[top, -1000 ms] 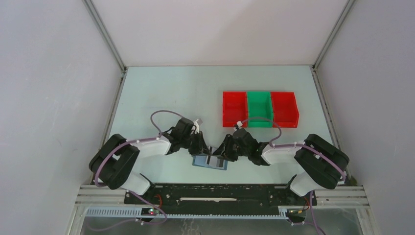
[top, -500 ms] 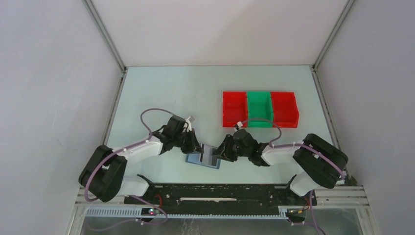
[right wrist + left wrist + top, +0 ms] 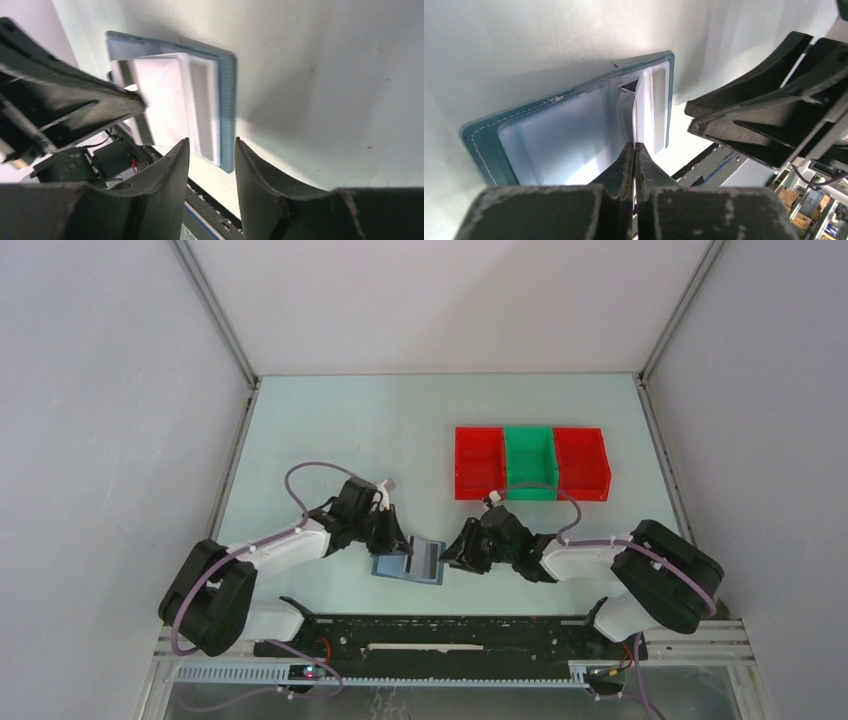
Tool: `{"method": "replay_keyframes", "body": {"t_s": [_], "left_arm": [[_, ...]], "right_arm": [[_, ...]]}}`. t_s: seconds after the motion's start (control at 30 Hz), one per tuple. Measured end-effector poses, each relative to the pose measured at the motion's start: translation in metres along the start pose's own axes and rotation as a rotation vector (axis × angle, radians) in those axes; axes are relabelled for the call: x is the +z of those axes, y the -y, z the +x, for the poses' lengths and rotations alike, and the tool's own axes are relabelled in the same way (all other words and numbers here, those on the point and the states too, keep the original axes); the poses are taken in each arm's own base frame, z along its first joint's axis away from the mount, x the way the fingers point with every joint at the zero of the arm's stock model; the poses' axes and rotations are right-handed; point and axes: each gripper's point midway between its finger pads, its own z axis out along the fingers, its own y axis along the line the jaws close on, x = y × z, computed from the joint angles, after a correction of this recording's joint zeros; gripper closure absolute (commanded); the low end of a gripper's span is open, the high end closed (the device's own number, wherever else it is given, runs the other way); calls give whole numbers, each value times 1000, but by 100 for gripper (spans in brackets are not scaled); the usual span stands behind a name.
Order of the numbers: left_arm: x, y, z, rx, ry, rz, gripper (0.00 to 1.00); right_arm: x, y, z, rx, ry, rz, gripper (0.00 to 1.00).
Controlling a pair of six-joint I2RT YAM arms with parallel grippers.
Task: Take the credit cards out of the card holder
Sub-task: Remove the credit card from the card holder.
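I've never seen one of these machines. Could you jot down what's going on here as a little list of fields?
wallet: open, flat on table
sleeve: clear, pinched in the wallet
left gripper: shut on sleeve
right gripper: open, empty, at wallet's edge
bins: red, green, red in a row, farther back
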Motion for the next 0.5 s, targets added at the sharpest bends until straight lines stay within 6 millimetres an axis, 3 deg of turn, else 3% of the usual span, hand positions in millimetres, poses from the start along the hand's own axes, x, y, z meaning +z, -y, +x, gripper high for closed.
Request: {"method": "replay_keyframes", "body": {"t_s": [0.13,0.2,0.33,0.5], "left_arm": [[4,1,1,-2,-11,19,86],[6,1,1,-7,-13,23,83],[9,-1,2,-16,-22,16,83],[11,0,3,-28,-24,28,97]], "right_arm": [[-8,-14,-1,-33,15,-41,52],[-8,-20,0,-48,13,-53,53],[-2,-31,3,-71,-4,-68,53],[7,-29,7,-73,-31,-59,53]]}}
